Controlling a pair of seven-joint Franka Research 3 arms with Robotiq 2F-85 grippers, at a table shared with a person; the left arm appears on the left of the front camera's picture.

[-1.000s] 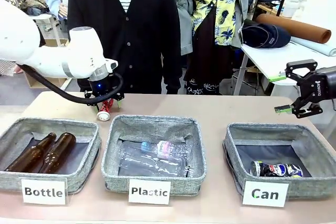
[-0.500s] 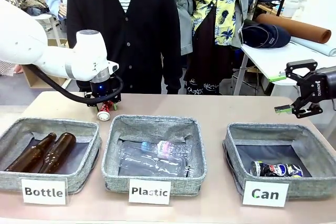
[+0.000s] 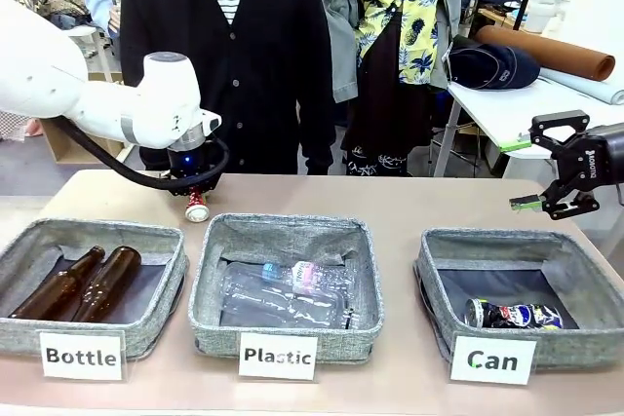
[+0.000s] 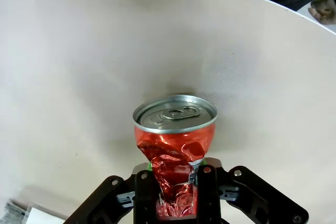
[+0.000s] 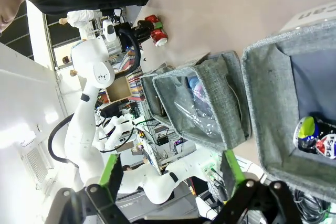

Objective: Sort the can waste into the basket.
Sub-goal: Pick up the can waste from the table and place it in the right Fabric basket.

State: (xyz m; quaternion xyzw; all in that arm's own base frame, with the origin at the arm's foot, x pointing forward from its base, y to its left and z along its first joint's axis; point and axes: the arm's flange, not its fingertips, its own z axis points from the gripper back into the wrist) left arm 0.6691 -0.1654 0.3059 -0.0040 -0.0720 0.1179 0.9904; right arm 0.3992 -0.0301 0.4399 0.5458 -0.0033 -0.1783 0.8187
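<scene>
At the far left of the table (image 3: 409,204), the left gripper (image 3: 197,194) stood over the red can (image 3: 197,207), and its fingers (image 4: 144,195) were pressed in on the can's crumpled lower body — the left wrist view showed the red metal pinched between them, silver top facing away. A second before, the same jaws had been spread to either side of the can, which then lay tilted with more of its body showing; by this moment the wrist had settled slightly to the right and lower, and the can still lay on its side beneath it, touching or very near the tabletop. The right gripper (image 3: 542,204) hung above the far right corner of the table, beyond the basket (image 3: 444,270) labelled "Can", its jaws spread and holding nothing; its position matched the earlier frames. The dark blue-black can (image 3: 512,315) lay on its side inside that basket, near the front wall, unmoved. The middle bin (image 3: 210,270) labelled "Plastic" held clear plastic bottles (image 3: 288,291), and the left bin (image 3: 24,245) labelled "Bottle" held two brown glass bottles (image 3: 83,283) — contents unchanged. A person in a dark cardigan (image 3: 229,56) stood at the far side.
</scene>
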